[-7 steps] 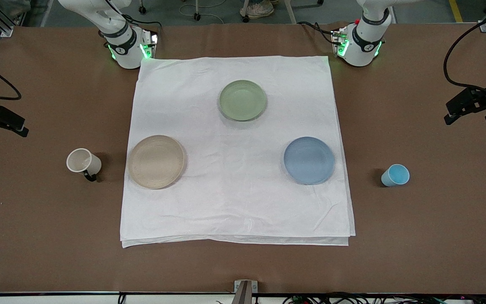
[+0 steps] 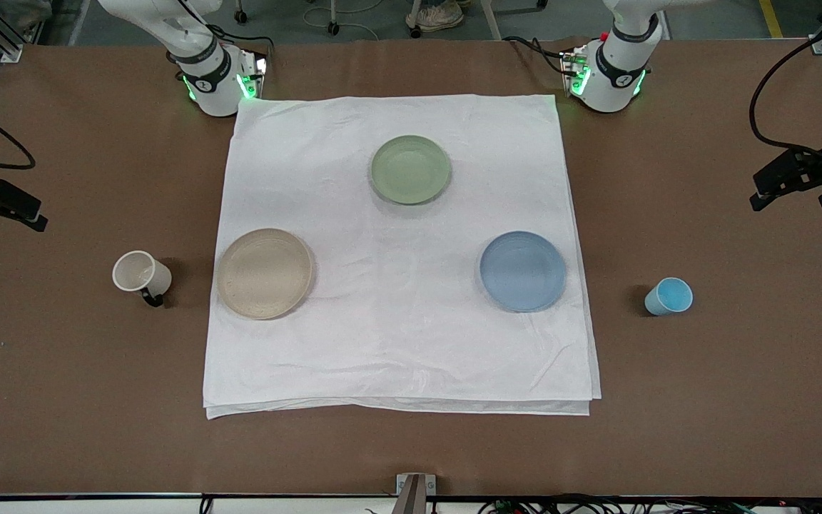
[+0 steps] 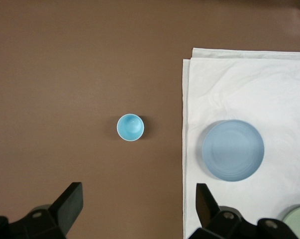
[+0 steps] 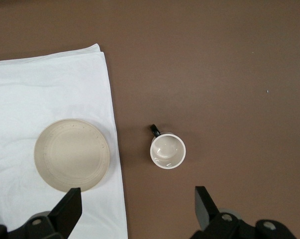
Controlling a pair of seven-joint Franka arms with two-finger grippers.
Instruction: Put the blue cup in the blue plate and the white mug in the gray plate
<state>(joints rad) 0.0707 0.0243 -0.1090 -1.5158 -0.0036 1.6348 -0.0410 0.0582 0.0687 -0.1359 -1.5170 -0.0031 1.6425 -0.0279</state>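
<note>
You have a brown table (image 2: pixel 61 400) with a white cloth (image 2: pixel 397 300) spread over its middle. On the cloth lie three plates: the green plate (image 2: pixel 410 169) nearest the arm bases, the gray plate (image 2: pixel 264 273) toward the right arm's end, and the blue plate (image 2: pixel 523 270) toward the left arm's end; all three are bare. The white mug (image 2: pixel 140 273) stands upright on the bare table just beside the gray plate, off the cloth, its dark handle turned toward the front camera. The blue cup (image 2: pixel 668 296) stands upright on the bare table near the blue plate, also off the cloth. Your left gripper (image 3: pixel 137 206) hangs high over the table's left-arm end, fingers spread wide, holding nothing. Your right gripper (image 4: pixel 137 209) hangs high over the right-arm end, likewise spread and holding nothing.
</note>
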